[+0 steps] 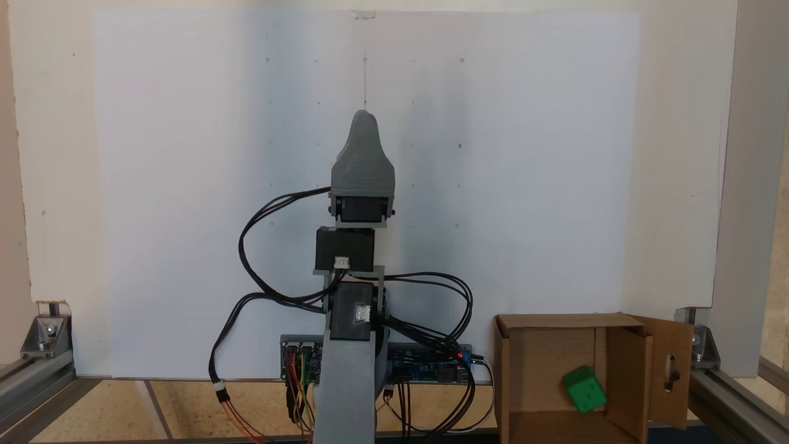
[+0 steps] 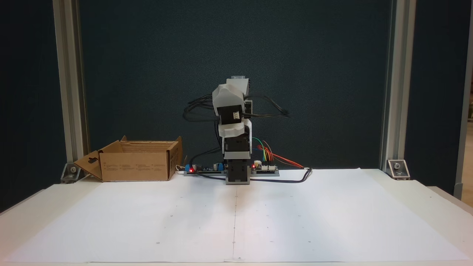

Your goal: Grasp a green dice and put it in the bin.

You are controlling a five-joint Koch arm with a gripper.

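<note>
The arm (image 1: 354,259) has grey plastic parts and black motor boxes, with black cables (image 1: 259,246) looping beside it.

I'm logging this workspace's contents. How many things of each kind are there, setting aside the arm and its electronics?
Green dice: 1, lying inside the box
Cardboard box: 1
White paper sheet on the table: 1
Total: 3

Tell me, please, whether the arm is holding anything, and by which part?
Nothing: the green dice lies inside the bin, away from the folded arm's gripper.
</note>
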